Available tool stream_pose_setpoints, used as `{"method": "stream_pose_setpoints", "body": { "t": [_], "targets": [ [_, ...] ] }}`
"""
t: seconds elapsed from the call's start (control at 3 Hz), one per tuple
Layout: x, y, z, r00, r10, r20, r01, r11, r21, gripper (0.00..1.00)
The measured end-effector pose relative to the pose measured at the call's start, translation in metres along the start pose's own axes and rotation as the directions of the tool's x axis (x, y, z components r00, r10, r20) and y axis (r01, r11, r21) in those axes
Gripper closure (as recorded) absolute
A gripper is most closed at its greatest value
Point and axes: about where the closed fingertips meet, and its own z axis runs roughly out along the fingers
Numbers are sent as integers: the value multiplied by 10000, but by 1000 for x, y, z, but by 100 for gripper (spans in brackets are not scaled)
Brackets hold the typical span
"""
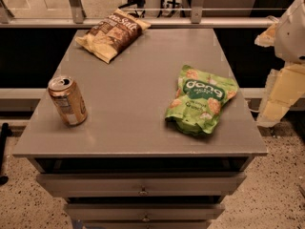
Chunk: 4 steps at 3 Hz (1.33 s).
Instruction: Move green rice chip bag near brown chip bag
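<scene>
The green rice chip bag (202,99) lies flat on the right side of the grey cabinet top (138,80), with its "dang" lettering facing up. The brown chip bag (113,34) lies flat at the far left corner of the same top, well apart from the green bag. My gripper (279,97) hangs at the right edge of the view, off the cabinet's right side. It is well above the green bag, a short way to its right, and does not touch it. It holds nothing that I can see.
A tan drink can (67,100) stands upright near the left front of the top. Drawers (142,184) run below the front edge. A glass railing (157,11) stands behind the cabinet. The floor is speckled.
</scene>
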Motion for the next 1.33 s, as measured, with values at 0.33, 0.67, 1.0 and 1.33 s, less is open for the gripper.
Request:
{"method": "stream_pose_setpoints", "body": {
  "t": [0.33, 0.67, 1.0, 1.33],
  "targets": [
    [0, 0, 0, 10000, 0, 1, 0, 10000, 2, 0],
    [-3, -2, 21, 9995, 214, 213, -212, 9997, -76, 0],
    [-7, -8, 62, 9944, 928, 507, -919, 9956, -184, 0],
    [-11, -20, 108, 9735, 2070, 968, -2080, 9781, 1, 0]
  ]
}}
